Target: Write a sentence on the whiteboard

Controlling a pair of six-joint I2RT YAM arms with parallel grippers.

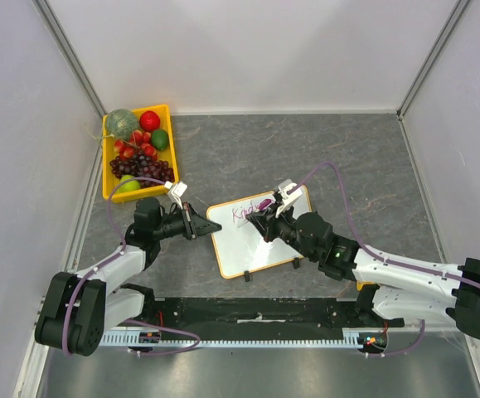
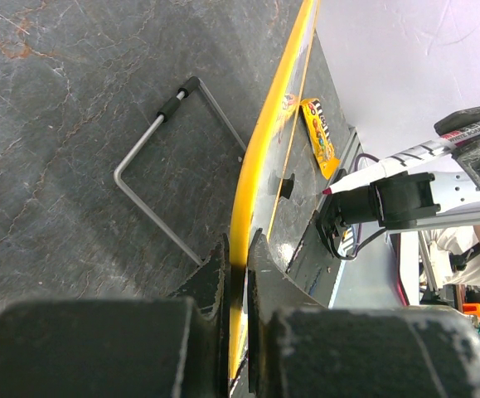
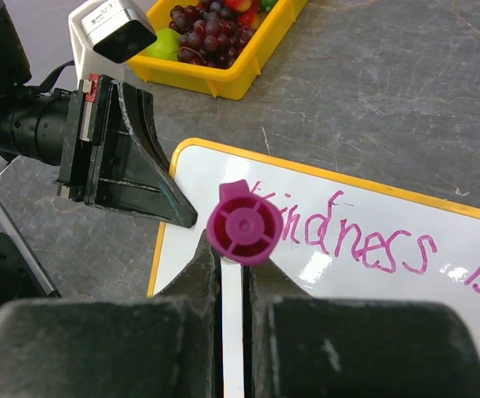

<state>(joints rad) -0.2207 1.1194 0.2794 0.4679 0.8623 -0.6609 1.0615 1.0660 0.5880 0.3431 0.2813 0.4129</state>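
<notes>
Top external view: whiteboard stands tilted on grey marbled table, roughly centre, turned at an angle, two black clips on its near long edge. Left gripper comes in from the left and is at the board's left short edge; left wrist view shows both fingers pinched narrow on the orange-yellow frame, so it is clamping the board's edge. Right gripper reaches in from the near right, over the far left part of the board. Right wrist view: jaws nearly together, gripping a magenta marker, capped end toward the camera. In the left wrist view the white barrel and pink tip point toward the board face; cannot tell if the tip touches. The sentence is pink handwriting along the board's far edge; "indness is" reads clearly, the first letter partly hidden behind the marker, anything further runs out of frame. From above its start reads "Kind". Bent wire stand shows beside the board's underside, resting on the table. Small yellow packet lies past the board. Yellow tray of fruit, grapes included, sits far left, well apart from the board.
</notes>
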